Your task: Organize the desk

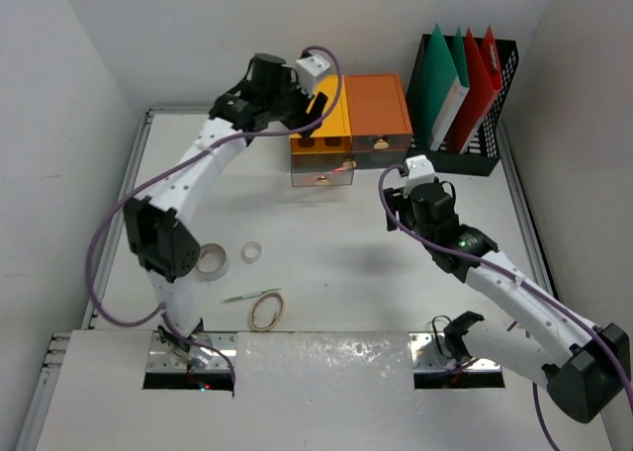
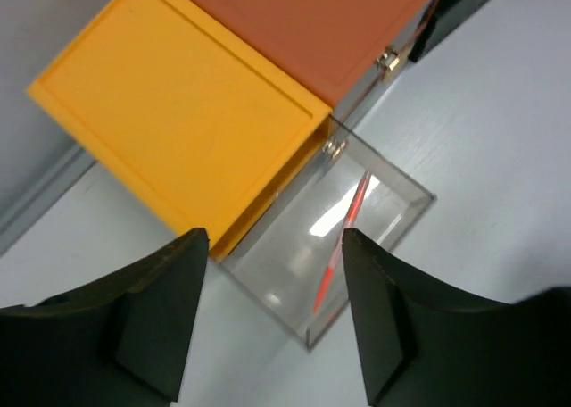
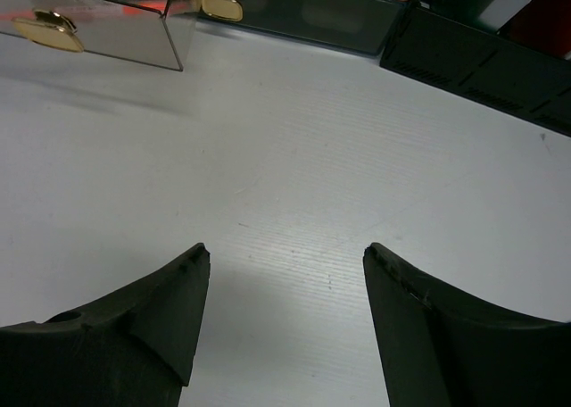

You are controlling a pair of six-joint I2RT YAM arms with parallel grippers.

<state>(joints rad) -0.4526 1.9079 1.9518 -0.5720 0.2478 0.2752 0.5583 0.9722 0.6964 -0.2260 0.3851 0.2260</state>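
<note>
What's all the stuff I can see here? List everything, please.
desk: one, white, under everything
yellow box: one, yellow, back centre
orange box: one, orange, beside yellow box
clear drawer: one, see-through, pulled out of yellow box
red pen: one, red, in clear drawer
file rack: one, black, back right
folders: about four, green and red, upright in file rack
tape roll: one, cream, front left
small ring: one, white, right of tape roll
thin pen: one, pale, near ring
tan loops: count unclear, tan, front left
left gripper: one, black, open above clear drawer
right gripper: one, black, open over bare desk
</note>
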